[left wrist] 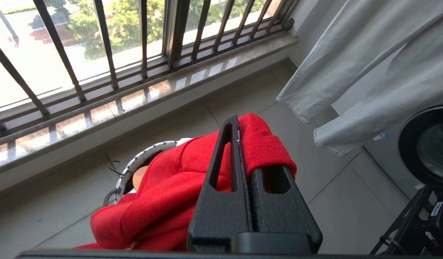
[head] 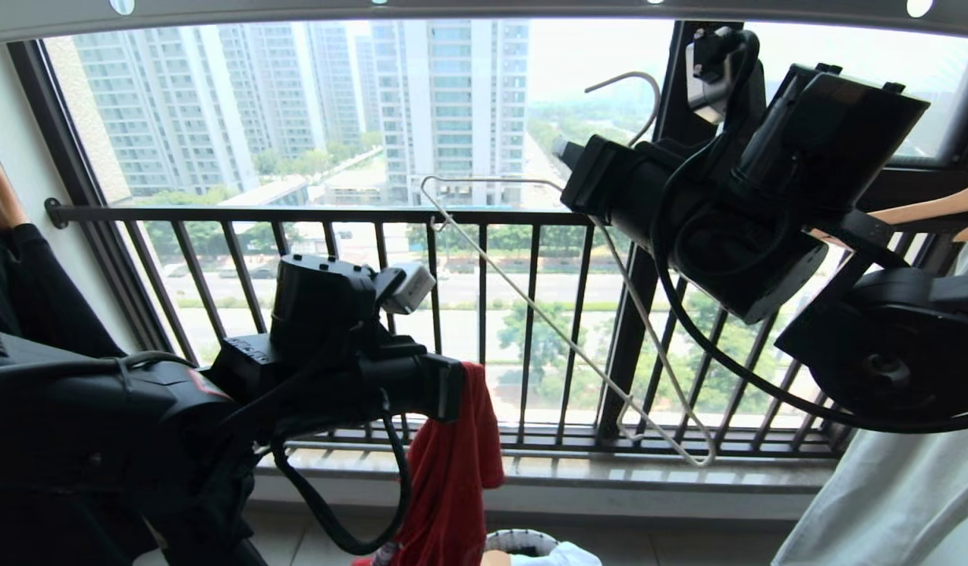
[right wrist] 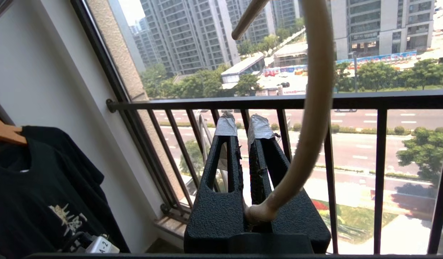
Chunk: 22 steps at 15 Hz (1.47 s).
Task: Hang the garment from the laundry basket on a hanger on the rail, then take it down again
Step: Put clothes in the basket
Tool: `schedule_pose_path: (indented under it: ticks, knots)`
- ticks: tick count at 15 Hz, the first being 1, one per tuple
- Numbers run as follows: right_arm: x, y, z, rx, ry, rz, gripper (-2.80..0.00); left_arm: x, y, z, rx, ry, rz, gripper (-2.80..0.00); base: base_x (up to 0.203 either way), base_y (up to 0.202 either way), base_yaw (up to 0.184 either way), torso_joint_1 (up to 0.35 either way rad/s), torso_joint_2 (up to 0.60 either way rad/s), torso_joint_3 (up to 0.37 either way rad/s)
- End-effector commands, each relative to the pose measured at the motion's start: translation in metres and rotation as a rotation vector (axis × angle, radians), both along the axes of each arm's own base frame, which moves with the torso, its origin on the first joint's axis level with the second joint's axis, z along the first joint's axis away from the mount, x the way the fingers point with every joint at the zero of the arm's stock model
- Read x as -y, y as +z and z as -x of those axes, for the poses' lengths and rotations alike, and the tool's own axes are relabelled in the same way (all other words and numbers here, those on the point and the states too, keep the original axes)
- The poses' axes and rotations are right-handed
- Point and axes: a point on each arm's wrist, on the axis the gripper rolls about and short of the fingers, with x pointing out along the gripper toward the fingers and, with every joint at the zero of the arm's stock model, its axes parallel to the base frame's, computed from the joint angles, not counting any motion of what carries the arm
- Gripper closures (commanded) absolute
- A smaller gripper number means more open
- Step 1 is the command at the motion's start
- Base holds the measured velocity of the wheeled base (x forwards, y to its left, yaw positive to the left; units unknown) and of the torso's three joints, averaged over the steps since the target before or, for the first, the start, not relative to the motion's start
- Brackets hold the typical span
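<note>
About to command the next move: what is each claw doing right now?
Left claw: closed on the red T-shirt.
Right claw: closed on the wire hanger.

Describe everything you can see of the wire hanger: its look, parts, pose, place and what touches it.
The hanger is thin, off-white wire: a curved hook above, a neck, and a triangular frame with a small notch hook near its lower end. It hangs tilted in the air before the black railing, partly below the rail and not hooked on it. The right gripper, shut, clamps it at the neck; in the right wrist view the hook arcs up from between the fingers. Nothing is draped on it.
</note>
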Motion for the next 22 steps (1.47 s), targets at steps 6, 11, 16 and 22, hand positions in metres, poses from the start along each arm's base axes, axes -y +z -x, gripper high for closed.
schedule_pose_path:
  ticks: [6,11,16,22]
  knots:
    - [0.007,-0.009,-0.004,-0.001,-0.044,0.096,0.0,0.011,-0.051,-0.03,0.002,0.05,-0.056,0.0,0.0,0.0,0.0,0.0,0.0,0.0]
    - [0.015,-0.005,-0.001,0.026,-0.071,0.125,0.0,0.023,-0.109,-0.06,0.109,0.161,-0.143,0.0,0.0,0.0,0.0,0.0,0.0,0.0]
    - [0.022,-0.001,-0.001,0.034,-0.088,0.124,0.0,0.033,-0.16,-0.073,0.142,0.199,-0.259,0.0,0.0,0.0,0.0,0.0,0.0,0.0]
    - [0.024,-0.002,0.0,0.046,-0.097,0.159,0.0,0.044,-0.189,-0.075,0.123,0.179,-0.281,0.0,0.0,0.0,0.0,0.0,0.0,0.0]
